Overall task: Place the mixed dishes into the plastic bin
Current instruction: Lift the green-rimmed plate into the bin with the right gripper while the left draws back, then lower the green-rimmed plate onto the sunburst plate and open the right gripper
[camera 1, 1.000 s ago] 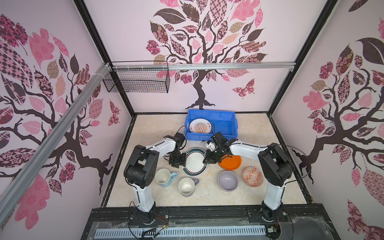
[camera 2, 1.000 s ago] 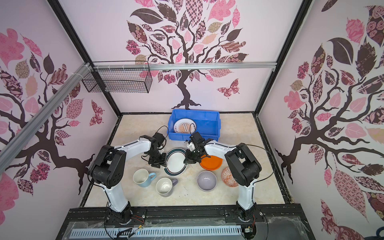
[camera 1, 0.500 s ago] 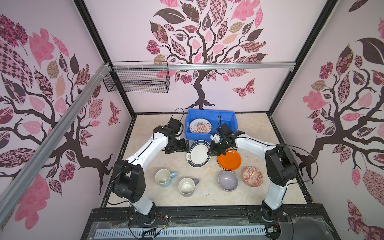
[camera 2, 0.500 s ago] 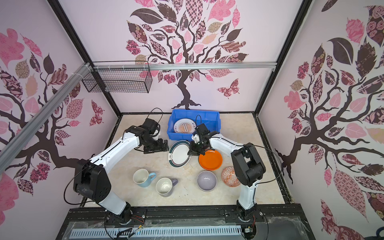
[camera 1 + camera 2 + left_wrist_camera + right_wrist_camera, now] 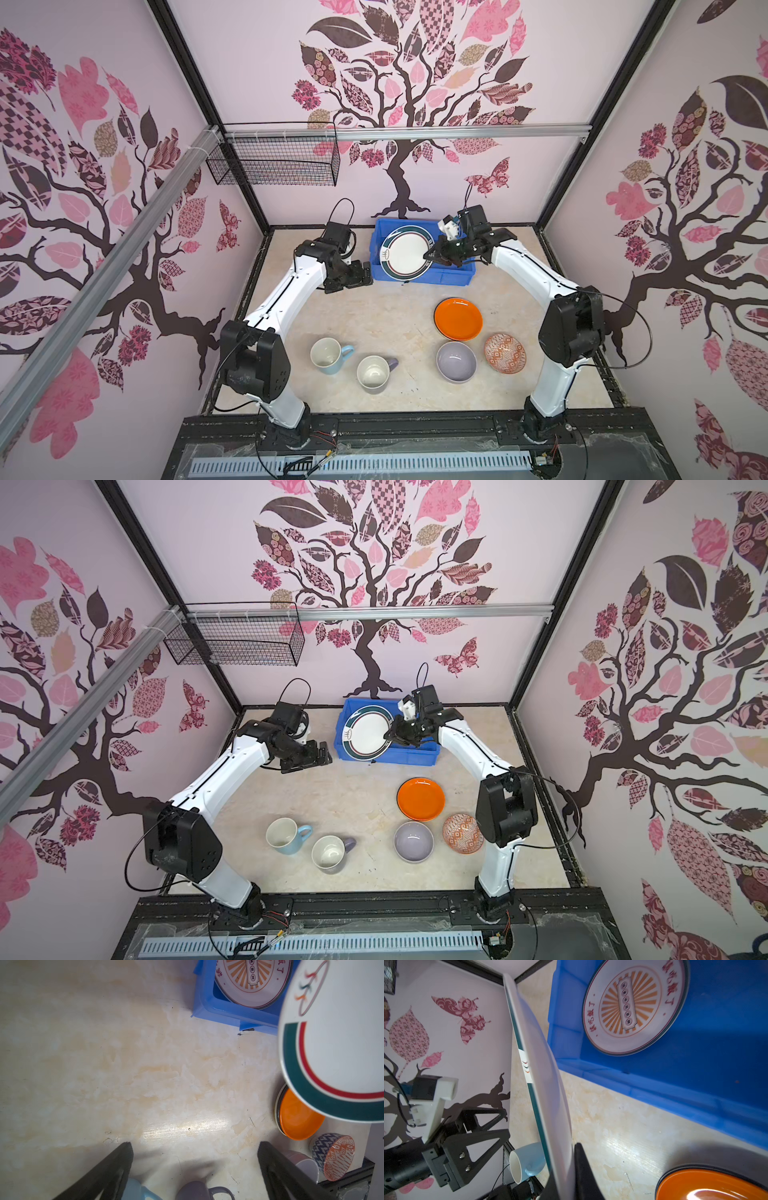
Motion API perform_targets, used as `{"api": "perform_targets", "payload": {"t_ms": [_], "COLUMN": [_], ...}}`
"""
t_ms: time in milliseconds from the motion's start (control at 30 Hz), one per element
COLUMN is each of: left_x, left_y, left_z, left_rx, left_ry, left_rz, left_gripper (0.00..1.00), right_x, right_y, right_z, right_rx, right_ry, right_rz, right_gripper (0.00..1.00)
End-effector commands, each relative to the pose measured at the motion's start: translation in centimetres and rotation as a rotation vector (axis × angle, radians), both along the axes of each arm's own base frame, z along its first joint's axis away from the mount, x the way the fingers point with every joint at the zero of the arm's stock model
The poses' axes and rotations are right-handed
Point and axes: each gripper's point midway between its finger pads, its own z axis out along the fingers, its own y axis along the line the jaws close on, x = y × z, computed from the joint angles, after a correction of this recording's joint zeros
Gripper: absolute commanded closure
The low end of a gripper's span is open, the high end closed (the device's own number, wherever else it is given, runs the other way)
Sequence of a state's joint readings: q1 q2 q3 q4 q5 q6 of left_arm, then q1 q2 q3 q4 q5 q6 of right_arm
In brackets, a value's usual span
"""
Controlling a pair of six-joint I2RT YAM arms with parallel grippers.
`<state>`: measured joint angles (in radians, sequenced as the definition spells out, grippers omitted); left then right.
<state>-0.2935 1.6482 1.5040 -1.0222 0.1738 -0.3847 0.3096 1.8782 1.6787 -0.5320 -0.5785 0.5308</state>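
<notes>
My left pincer (image 5: 360,275) hangs wide and empty over the bare bench (image 5: 374,316), just left of the bin. Nearer me, the light-blue mug (image 5: 330,355) and the lavender mug (image 5: 374,372) stand side by side on the bench, untouched.

The blue bin (image 5: 432,276) sits at the back with one dish in it: the sunburst plate (image 5: 635,1007) lies flat on its floor. The dark-rimmed plate (image 5: 405,257) hangs tilted above the bin's left half, not set down, pinched at its right edge by my right pincer (image 5: 432,254).

Further right, the orange plate (image 5: 458,318) rests on a darker plate (image 5: 277,1105). Nearer me stand the lavender bowl (image 5: 456,361) and the patterned bowl (image 5: 504,353).

By my count, one dish is in, one is on its way, and at least six wait.
</notes>
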Motion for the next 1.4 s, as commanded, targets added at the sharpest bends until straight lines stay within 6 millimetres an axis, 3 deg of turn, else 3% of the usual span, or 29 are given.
{"api": "perform_targets", "payload": {"t_ms": [0, 267, 433, 533, 567, 667, 1100, 1167, 1300, 1367], "left_x": [1.2, 2.8, 3.5, 3.6, 3.6, 3.5, 2.5, 2.3, 1.9, 1.7], "left_y": [-0.1, 1.1, 1.8, 2.1, 2.2, 2.3, 2.0, 1.9, 1.8, 1.8], "left_z": [1.1, 0.9, 0.6, 0.5, 0.3, -0.1, -1.6, -1.8, -2.0, -2.0], "left_rx": [-0.013, 0.021, 0.030, 0.036, 0.038, 0.040, 0.019, 0.013, 0.004, 0.001], "left_ry": [-0.026, -0.016, 0.001, 0.011, 0.016, 0.031, 0.082, 0.092, 0.100, 0.101], "left_rz": [-0.004, 0.011, 0.023, 0.026, 0.027, 0.030, 0.017, 0.014, 0.005, 0.005], "left_gripper": [0.02, 0.02, 0.02, 0.02, 0.02, 0.02, 0.02, 0.02, 0.02, 0.02], "right_x": [3.6, 10.1, 12.6, 13.8, 13.9, 14.0, 11.6, 11.4, 10.9, 10.6], "right_y": [-1.1, -2.4, -2.0, -1.5, -1.4, -1.1, 0.3, 0.4, 0.6, 0.6], "right_z": [-0.7, -4.8, -8.1, -8.6, -8.7, -11.5, -16.0, -16.3, -17.0, -17.2], "right_rx": [0.023, -0.028, -0.052, -0.040, -0.033, -0.022, -0.022, -0.024, -0.049, -0.074], "right_ry": [-0.028, -0.050, -0.011, -0.012, -0.010, 0.046, 0.168, 0.179, 0.203, 0.209], "right_rz": [-0.030, -0.080, -0.075, -0.073, -0.072, -0.070, -0.023, -0.019, -0.010, -0.001], "right_gripper": [0.89, 0.89, 0.89, 0.89, 0.89, 0.89, 0.85, 0.78, 0.54, 0.50]}}
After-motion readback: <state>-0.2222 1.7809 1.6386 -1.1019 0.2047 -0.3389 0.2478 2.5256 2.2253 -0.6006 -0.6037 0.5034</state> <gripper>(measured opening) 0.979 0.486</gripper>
